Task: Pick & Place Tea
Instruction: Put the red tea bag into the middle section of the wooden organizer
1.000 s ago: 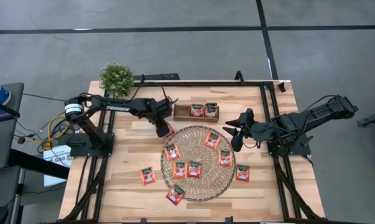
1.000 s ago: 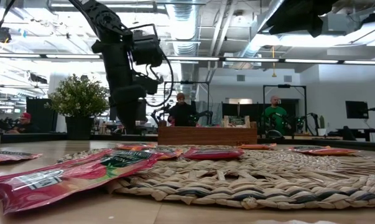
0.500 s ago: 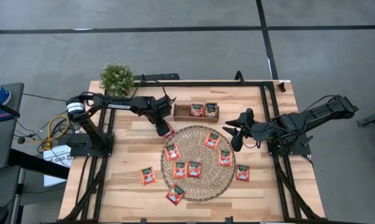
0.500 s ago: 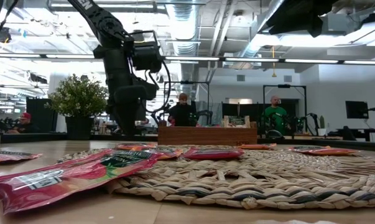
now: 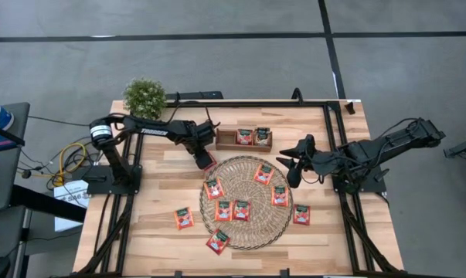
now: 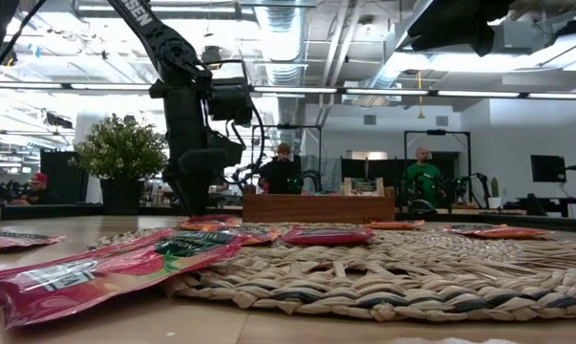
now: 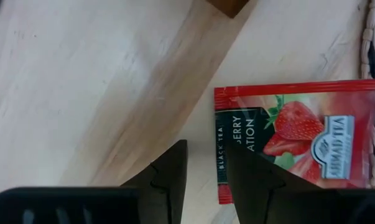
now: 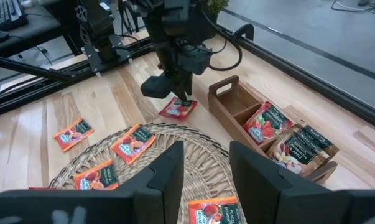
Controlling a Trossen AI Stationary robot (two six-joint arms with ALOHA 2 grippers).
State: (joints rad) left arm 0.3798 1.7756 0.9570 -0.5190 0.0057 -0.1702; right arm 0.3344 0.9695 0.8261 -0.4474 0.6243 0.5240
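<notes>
Two sachets stand in the wooden tray (image 5: 243,139) near the table's (image 5: 333,232) far edge, and more tea lies on and around the round straw mat (image 5: 246,202) at the table's middle. One red strawberry sachet (image 7: 296,140) lies flat on the bare wood, touching the mat's far-left rim just beside the tray's left end. The left gripper (image 5: 205,161) is down over that sachet, its fingers (image 7: 168,180) slightly apart and straddling the packet's edge, not clamped on it. The right gripper (image 5: 293,177) waits above the mat's right side, toward the table's right edge, its fingers (image 8: 165,177) apart and holding nothing. One potted plant (image 5: 144,96) stands at the far-left corner.
</notes>
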